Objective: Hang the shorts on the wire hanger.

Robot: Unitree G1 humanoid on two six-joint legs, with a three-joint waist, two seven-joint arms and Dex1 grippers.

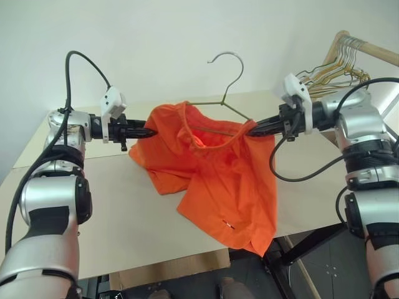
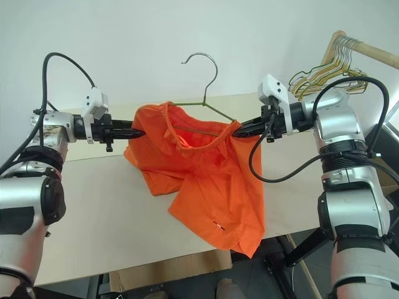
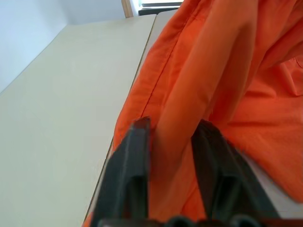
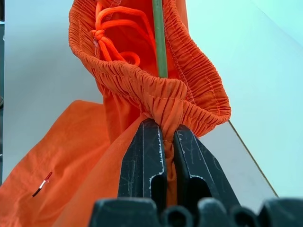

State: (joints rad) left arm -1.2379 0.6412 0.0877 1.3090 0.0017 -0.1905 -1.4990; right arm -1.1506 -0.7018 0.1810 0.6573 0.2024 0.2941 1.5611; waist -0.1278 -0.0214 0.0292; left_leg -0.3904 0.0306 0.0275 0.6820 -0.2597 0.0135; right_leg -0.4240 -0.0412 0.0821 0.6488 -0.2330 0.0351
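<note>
Trouble looms: bright orange fabric shorts (image 1: pixel 215 171) dangle above the pale table (image 1: pixel 93 212), the left gripper (image 1: pixel 151 132) closing on a fold, the right gripper (image 1: pixel 250 129) clamping the waistband. Thin greenish-grey wire hanger (image 1: pixel 225 93) could slip free.

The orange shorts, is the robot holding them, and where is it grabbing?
Yes. The right gripper pinches the gathered waistband of the shorts. The left gripper has a fold of fabric at the other side between its fingers.
</note>
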